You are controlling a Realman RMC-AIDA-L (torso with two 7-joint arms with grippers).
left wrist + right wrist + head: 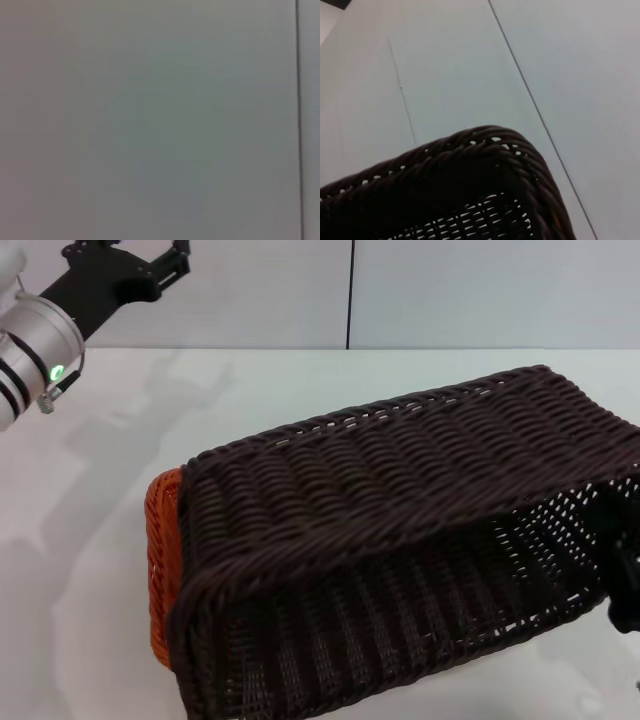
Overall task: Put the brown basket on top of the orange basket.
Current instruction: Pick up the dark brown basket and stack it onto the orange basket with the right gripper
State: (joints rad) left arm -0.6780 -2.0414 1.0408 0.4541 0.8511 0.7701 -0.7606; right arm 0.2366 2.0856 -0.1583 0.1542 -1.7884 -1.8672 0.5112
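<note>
The brown basket [400, 540] fills most of the head view. It is lifted and tilted, with one long side facing up and its open side facing down toward me. Beneath its left end, only a corner of the orange basket [163, 560] shows on the white table; the rest is hidden. My right gripper [618, 570] is a dark shape at the brown basket's right end, shut on its rim. The right wrist view shows the braided rim corner of the brown basket [470, 170] close up. My left gripper [135, 260] is parked high at the far left, away from both baskets.
The white table [120, 440] runs out to the left and behind the baskets, up to a pale wall with a dark vertical seam [350, 290]. The left wrist view shows only that blank wall [150, 120].
</note>
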